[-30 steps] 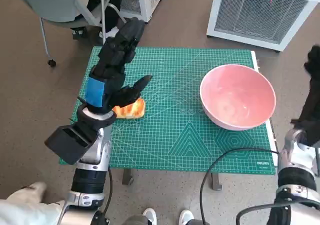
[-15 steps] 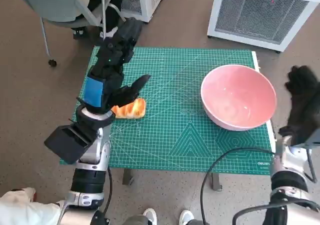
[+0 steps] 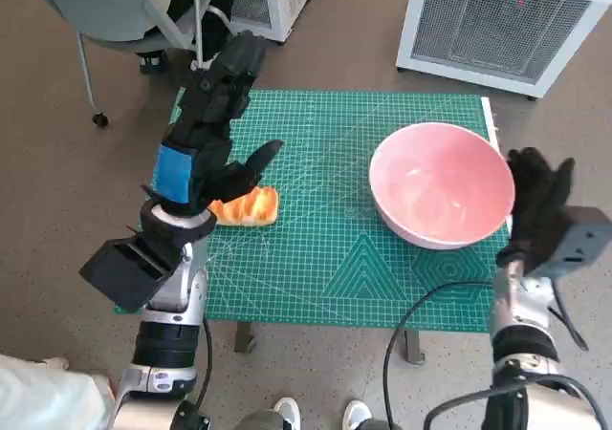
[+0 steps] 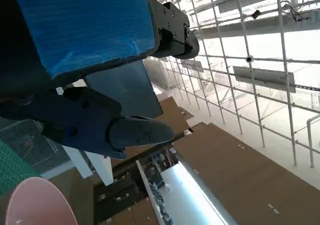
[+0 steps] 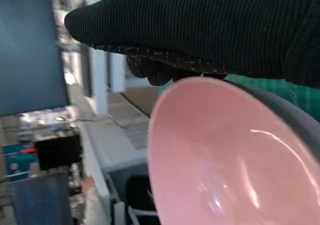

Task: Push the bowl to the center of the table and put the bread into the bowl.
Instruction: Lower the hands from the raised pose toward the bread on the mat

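Right hand (image 3: 535, 210) sits at the table's right edge, gloved fingers spread and pointing away from the robot, holding nothing; its palm side faces the bowl (image 3: 442, 183). Whether glove and bowl wall actually touch cannot be told from the head view; the right wrist view shows the glove (image 5: 210, 30) arched just over the pink rim (image 5: 220, 150), very close, contact unclear. The bowl lies directly to the inner side of that hand, toward the table's middle, so a sideways push from the right edge toward the left edge looks like the move in hand. It stands upright on the green mat (image 3: 335, 248), in the right half of the table (image 3: 493, 124), and it holds nothing. On the other side, the bread (image 3: 246, 206) lies near the left edge, a short loaf with its long axis roughly along the near edge. Left hand (image 3: 206, 148) hovers above and just beyond it, blue-taped back up, fingers stretched toward the far edge, thumb out to the side, nothing held. The left hand is plainly the nearer one to the bread; the right is the nearer to the bowl. Bread and bowl are well apart.
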